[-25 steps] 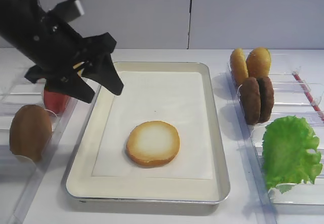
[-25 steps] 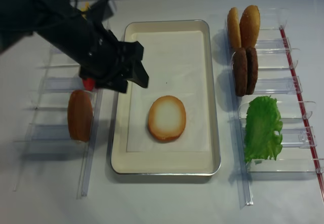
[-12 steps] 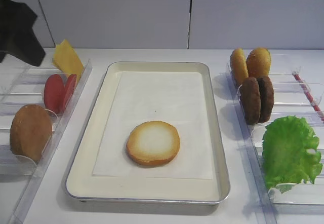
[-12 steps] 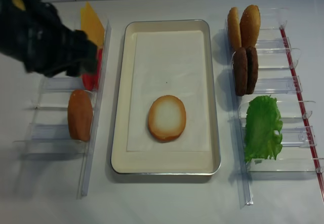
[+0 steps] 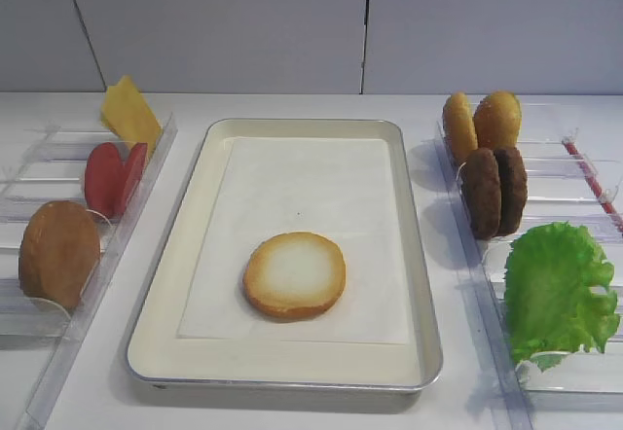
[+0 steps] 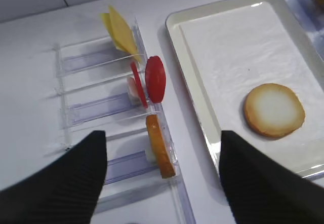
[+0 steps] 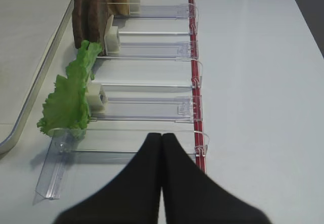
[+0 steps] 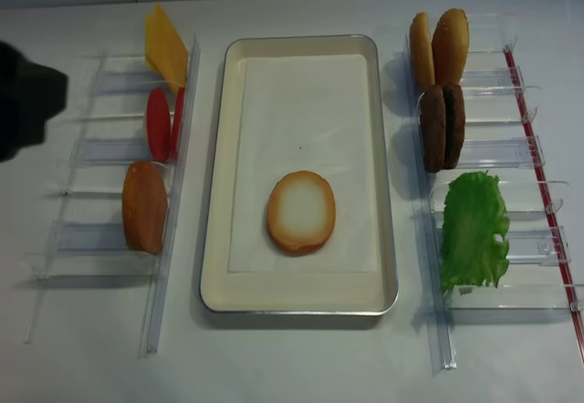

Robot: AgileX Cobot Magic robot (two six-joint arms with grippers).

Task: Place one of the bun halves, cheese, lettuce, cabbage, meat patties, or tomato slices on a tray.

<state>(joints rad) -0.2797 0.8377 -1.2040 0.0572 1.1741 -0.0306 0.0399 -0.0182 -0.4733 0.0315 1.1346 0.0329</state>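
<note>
A bun half [image 5: 294,274] [image 8: 301,212] [image 6: 274,110] lies cut face up on the paper liner of the tray [image 5: 165,294] [image 8: 219,193]. My left gripper [image 6: 162,178] [image 8: 27,98] hovers open and empty, high over the left rack and well left of the tray. That rack holds the cheese [image 5: 129,114], tomato slices [image 5: 112,179] and a brown domed bun [image 5: 58,253]. Meat patties [image 5: 494,192] [image 7: 90,16] and lettuce [image 5: 557,289] [image 7: 71,95] stand in the right rack. My right gripper [image 7: 161,135] is shut and empty, near the lettuce end of the rack. Cabbage is out of view.
Two golden-orange buns [image 5: 482,124] stand at the far end of the right clear rack [image 7: 152,107]. A red strip [image 7: 192,57] runs along that rack's outer side. The left clear rack [image 8: 100,152] borders the tray's left rim.
My left arm has pulled back from above the tray's left edge to the far left, leaving the first high view and uncovering the cheese and tomato slices. The bun half has not moved.
</note>
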